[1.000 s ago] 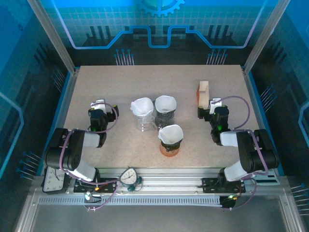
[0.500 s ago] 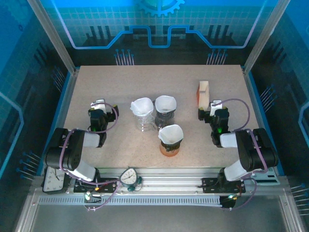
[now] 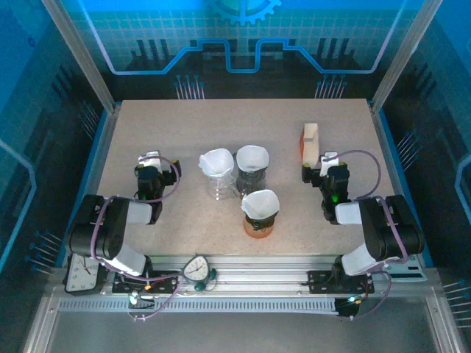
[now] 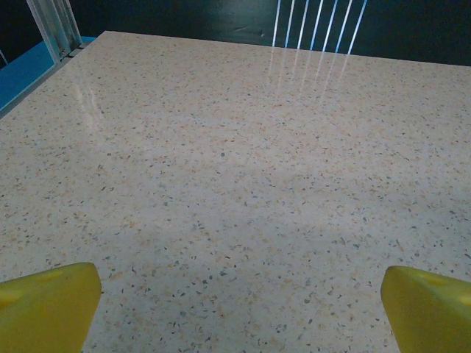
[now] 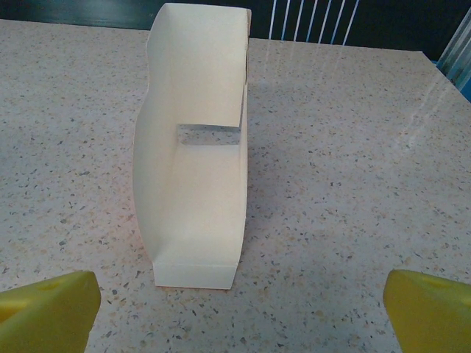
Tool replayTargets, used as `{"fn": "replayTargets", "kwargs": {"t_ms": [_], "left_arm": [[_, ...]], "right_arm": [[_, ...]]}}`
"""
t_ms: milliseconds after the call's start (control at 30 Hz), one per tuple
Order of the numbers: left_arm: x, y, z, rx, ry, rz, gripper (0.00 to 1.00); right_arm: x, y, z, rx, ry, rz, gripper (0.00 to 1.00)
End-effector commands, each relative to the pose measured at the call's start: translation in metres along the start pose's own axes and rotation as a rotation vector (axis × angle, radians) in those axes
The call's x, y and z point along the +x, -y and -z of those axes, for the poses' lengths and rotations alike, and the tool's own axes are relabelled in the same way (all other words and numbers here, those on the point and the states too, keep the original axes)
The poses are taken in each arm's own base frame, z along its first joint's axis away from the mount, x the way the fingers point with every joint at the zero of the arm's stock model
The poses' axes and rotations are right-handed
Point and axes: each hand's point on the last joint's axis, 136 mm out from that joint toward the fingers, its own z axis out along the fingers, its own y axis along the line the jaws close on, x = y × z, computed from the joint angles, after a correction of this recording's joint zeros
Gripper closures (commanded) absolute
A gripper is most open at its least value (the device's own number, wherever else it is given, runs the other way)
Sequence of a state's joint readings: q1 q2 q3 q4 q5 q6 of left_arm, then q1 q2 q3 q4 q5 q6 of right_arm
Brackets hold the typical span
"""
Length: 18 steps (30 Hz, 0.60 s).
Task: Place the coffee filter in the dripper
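Nearest the arm bases, a dark dripper on an orange base cradles a white paper coffee filter [image 3: 260, 201]. Beyond it, the left gripper [image 3: 150, 159] and right gripper [image 3: 324, 159] sit spread wide, empty. Just ahead of the right one stands a cream cardboard holder [image 5: 195, 147].

Left arm [image 3: 110, 229] is folded low, forearm directed away from its base. Left gripper [image 3: 151, 159] points forward, jaws spread wide, nothing between the yellow fingertips [image 4: 48, 305]. Right arm [image 3: 381, 229] mirrors this pose. Right gripper [image 3: 327, 160] also points forward, jaws spread wide and empty.
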<state>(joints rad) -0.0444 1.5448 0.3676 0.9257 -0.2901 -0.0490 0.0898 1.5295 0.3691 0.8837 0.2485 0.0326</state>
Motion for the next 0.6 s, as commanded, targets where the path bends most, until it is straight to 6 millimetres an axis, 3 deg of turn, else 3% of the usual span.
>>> {"fn": "replayTargets", "kwargs": {"t_ms": [0,567], "left_arm": [[-0.0041,-0.0012,-0.0006,0.007,0.022,-0.007,0.01],[-0.0042,-0.0012,-0.0006,0.007,0.022,-0.007,0.01]], "right_arm": [[-0.0117,-0.0004,-0.0019,-0.007,0.040,0.005,0.00],[-0.0113,-0.0014,-0.0020,-0.006,0.039,0.009,0.00]]}}
